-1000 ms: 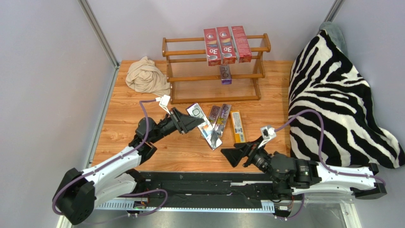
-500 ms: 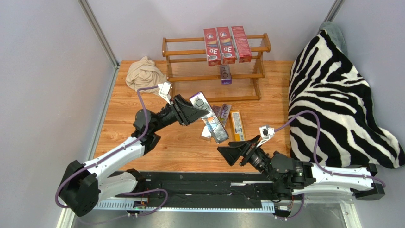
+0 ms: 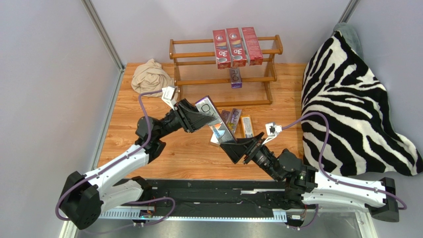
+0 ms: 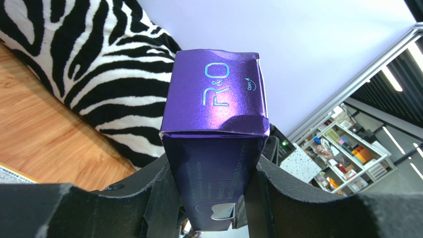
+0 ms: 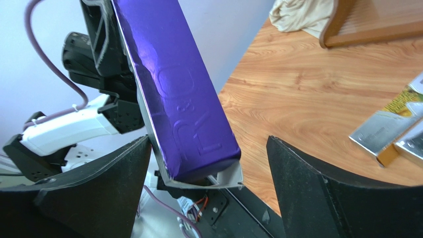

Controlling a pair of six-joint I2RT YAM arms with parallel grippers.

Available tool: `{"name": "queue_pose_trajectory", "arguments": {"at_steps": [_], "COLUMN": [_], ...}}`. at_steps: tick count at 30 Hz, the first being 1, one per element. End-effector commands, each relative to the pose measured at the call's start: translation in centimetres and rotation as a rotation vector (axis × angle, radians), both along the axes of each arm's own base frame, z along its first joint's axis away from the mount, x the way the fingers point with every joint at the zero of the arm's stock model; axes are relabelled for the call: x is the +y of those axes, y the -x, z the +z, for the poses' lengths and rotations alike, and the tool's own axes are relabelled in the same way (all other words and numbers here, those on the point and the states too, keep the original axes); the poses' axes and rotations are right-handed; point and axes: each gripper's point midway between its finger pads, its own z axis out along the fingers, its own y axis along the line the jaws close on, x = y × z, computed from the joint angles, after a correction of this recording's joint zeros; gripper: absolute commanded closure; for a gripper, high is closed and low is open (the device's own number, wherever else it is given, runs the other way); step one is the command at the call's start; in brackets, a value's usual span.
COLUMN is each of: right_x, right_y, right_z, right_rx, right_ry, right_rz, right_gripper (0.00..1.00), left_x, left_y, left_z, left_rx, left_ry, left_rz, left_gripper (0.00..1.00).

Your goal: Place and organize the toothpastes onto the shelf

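Observation:
My left gripper (image 3: 198,118) is shut on one shiny purple toothpaste carton (image 3: 217,124), held off the table and slanting down to the right. In the left wrist view its "R&O" end (image 4: 213,94) stands between my fingers (image 4: 154,198). My right gripper (image 3: 237,150) is open, its jaws either side of the carton's lower end (image 5: 183,124) with gaps on both sides. The shelf (image 3: 198,81) carries three red toothpastes (image 3: 236,47) on its top tier and a purple one (image 3: 235,78) on the middle. Two purple cartons (image 3: 233,119) and an orange one (image 3: 246,126) lie on the table.
A beige cloth (image 3: 151,78) lies left of the shelf. The zebra-striped blanket (image 3: 347,99) is heaped along the right side. Grey walls close in the left and back. The arms' base rail (image 3: 213,191) runs along the near edge.
My left gripper lifted the purple carton off the table. My right gripper moved up and left, bringing its jaws around the carton's lower end.

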Motion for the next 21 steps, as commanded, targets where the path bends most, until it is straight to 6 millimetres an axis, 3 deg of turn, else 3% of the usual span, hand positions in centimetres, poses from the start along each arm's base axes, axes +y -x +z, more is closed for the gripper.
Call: {"name": "queue_pose_trajectory", "arguments": {"at_steps": [1,7,11,16,21], "right_x": [0.4,0.6,0.8,0.9,0.8], "right_y": [0.0,0.1,0.3,0.1,0.0], "right_z": [3.5,4.6,4.1,3.1,2.7], "right_rx": [-0.050,-0.084,-0.068,-0.036,-0.026], "right_ry": [-0.163,-0.184,-0.183,-0.177,-0.185], "right_rz": [0.064,0.098,0.115,0.112,0.112], "right_gripper": [0.11,0.34,0.45,0.44,0.37], "left_x": [1.0,1.1,1.0,0.9,1.0], "left_y": [1.5,1.3,0.7,0.6,0.5], "left_z": [2.2,1.6,1.3,2.0,2.7], "left_rx": [-0.081,-0.064,-0.043,-0.055,-0.069], "left_ry": [0.083,0.106,0.110,0.139,0.171], "left_rz": [-0.014,-0.009,0.002,0.000,-0.008], "left_gripper": [0.51,0.51,0.51,0.51,0.51]}}
